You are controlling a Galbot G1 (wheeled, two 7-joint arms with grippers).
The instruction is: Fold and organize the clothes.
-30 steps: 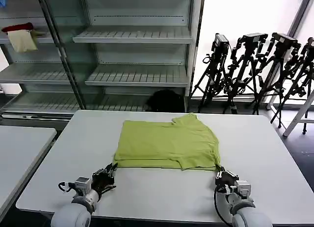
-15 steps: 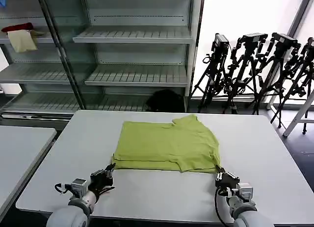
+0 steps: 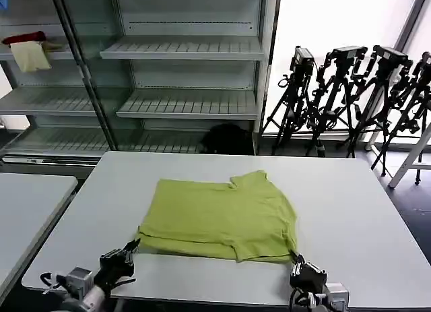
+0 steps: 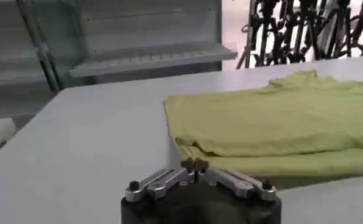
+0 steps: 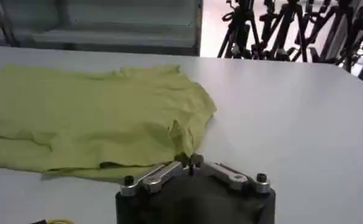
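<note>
head view, t-shirt: the lime-green t-shirt point(image 3: 219, 217) lies folded on the white table point(image 3: 350, 211), its near edge close to the table's front.
head view, left gripper: the left gripper point(image 3: 128, 253) is low at the front of the table, touching the shirt's near left corner.
head view, right gripper: the right gripper point(image 3: 297, 263) is low too, right at the shirt's near right corner.
left wrist view, left gripper: the left gripper point(image 4: 195, 163) has its fingers pressed together, pinching the thin near edge of the t-shirt point(image 4: 273, 122). the rest of the shirt spreads out ahead of it.
right wrist view, right gripper: the right gripper point(image 5: 192, 161) has its fingers squeezed together on the corner of the t-shirt point(image 5: 96, 115). the shirt lies ahead and off to one side of it.
</note>
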